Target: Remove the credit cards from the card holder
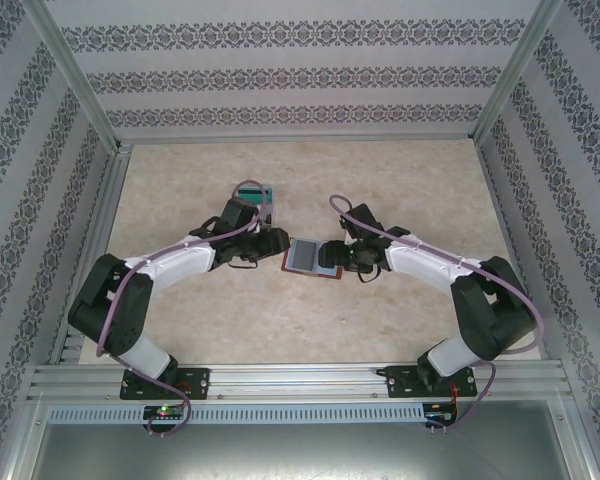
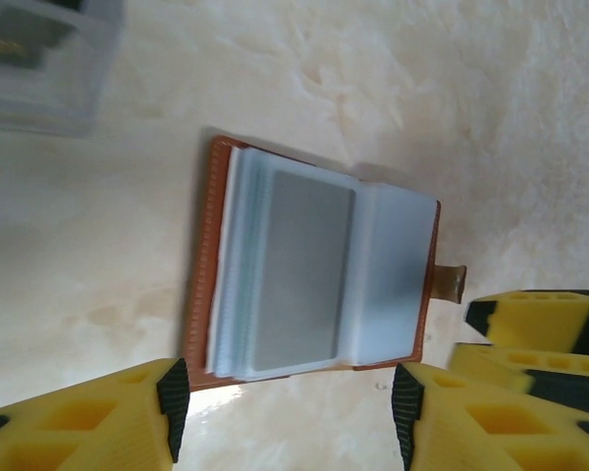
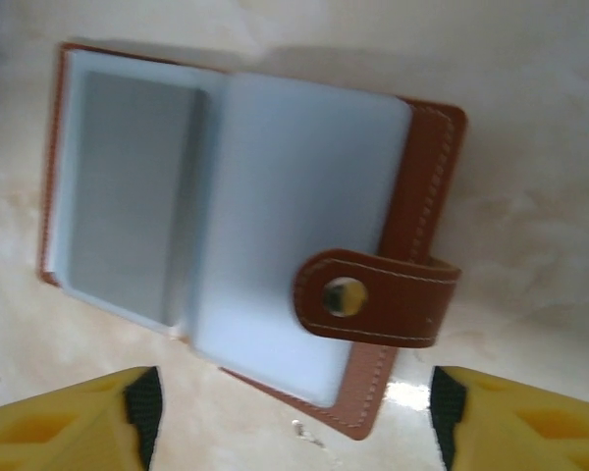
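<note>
Card holder [image 1: 313, 257] found open at counter [image 1: 230, 320] centre | left hand [image 2: 290, 417], right hand [image 3: 294, 417] held open, nothing gripped | risk: holder dragged along if card [image 2: 299, 275] is pulled unpinned

The small brown leather folding card holder [image 3: 427, 186] is smooth, faintly shiny, with pale stitching — its strap [image 3: 412, 306] bears a bright round metal snap [image 3: 346, 296]. Its inner pockets [image 3: 294, 206] are frosted, soft-looking plastic. The cream marbled tabletop [image 3: 530, 78] is glossy. My right gripper [image 3: 294, 420] has matt yellow plastic fingers [image 3: 49, 432].
</note>
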Controlling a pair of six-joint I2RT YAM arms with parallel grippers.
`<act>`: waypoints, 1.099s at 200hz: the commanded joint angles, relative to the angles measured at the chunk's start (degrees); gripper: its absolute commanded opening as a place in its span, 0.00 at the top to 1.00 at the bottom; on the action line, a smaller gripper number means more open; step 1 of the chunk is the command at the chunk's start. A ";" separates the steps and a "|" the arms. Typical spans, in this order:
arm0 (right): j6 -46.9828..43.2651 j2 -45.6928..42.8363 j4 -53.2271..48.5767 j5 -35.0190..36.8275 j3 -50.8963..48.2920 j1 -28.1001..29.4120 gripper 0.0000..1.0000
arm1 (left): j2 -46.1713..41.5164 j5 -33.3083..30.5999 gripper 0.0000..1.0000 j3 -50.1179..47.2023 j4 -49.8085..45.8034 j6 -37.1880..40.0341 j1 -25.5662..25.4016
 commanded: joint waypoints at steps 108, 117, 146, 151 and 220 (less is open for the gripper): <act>-1.18 7.40 1.37 1.92 -0.45 -0.98 0.62 | 11.69 1.77 0.46 6.46 2.88 -3.24 -3.81; -1.22 7.49 1.41 1.78 -0.45 -1.03 0.62 | 12.13 2.05 0.46 6.56 3.10 -3.29 -3.85; -1.15 7.75 1.68 1.47 -0.36 -1.11 0.63 | 13.16 3.28 0.46 6.84 4.40 -4.06 -4.20; -1.15 7.75 1.72 1.47 -0.36 -1.04 0.64 | 13.46 3.43 0.46 6.90 4.57 -4.03 -4.25; -1.15 7.93 1.81 1.15 -0.54 -1.33 0.63 | 13.12 6.36 0.47 6.45 9.66 -6.59 -4.86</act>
